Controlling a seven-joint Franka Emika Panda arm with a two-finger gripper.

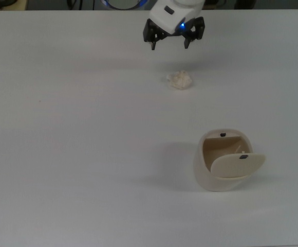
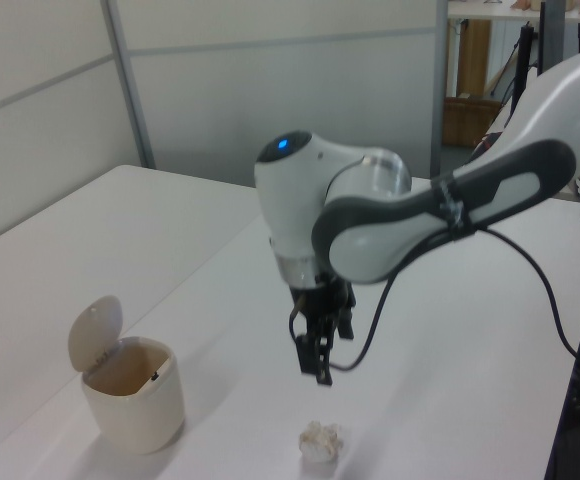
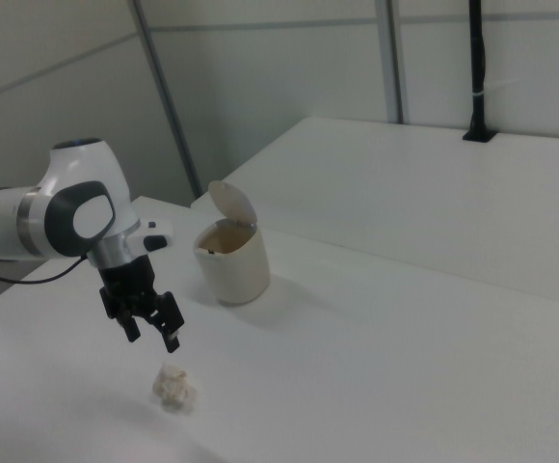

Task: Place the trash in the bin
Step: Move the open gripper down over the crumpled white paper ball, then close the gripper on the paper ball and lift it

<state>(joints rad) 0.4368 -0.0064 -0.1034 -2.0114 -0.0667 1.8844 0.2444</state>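
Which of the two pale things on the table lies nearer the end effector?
The small crumpled off-white paper wad, just below the end effector; the cream plastic bin stands farther.

Even, bright overhead light washes the white table (image 1: 61, 154) nearly featureless, with no glare. Shadows are faint and soft: a pale one beside the bin (image 1: 223, 164), well away from the pincer (image 1: 170, 43). The arm (image 2: 370, 215) looks slightly motion-blurred.
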